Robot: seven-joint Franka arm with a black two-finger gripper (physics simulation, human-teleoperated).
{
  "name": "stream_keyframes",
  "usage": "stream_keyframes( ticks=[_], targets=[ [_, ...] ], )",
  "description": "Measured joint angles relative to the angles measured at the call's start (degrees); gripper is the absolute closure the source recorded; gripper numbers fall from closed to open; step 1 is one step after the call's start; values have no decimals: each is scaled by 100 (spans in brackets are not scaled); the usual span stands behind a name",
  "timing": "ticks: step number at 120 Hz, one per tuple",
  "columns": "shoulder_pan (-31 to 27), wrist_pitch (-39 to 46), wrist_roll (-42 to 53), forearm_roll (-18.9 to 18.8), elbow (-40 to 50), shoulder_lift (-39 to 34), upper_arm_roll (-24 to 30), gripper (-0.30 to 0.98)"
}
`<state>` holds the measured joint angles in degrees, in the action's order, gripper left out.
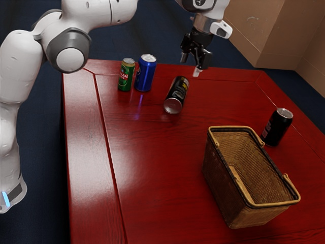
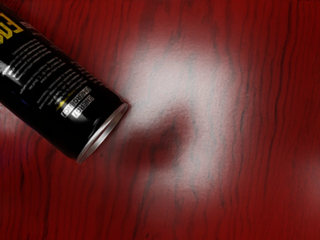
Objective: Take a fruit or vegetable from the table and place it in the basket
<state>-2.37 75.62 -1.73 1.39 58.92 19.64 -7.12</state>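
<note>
My gripper (image 1: pixel 190 64) hangs above the far part of the red table, its two fingers apart with nothing between them. The wicker basket (image 1: pixel 218 184) stands upright near the table's front, toward the exterior view's right, well away from the gripper. Its handles are folded down on the rim and bare weave is visible inside. What lies closest to my hand is a black can (image 1: pixel 177 95) on its side; the wrist view has this can (image 2: pixel 47 82) beside bare wood and a dark blurred shadow.
Upright on the red table (image 1: pixel 152 168) are a green can (image 1: pixel 126 75) and a blue can (image 1: pixel 145 73), side by side near the far edge. Another black can (image 1: pixel 277 127) stands behind the basket, toward the exterior view's right.
</note>
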Motion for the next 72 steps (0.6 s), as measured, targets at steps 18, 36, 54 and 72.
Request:
stream_keyframes(
  ticks=[18, 36, 54, 72],
  targets=[
    [8, 28, -61, -18, -1, 7, 19, 0],
    [0, 46, -92, 3, -1, 38, 9, 0],
    [89, 67, -120, -30, -57, 15, 79, 0],
    [158, 104, -115, -71, -69, 9, 210, 0]
  ],
)
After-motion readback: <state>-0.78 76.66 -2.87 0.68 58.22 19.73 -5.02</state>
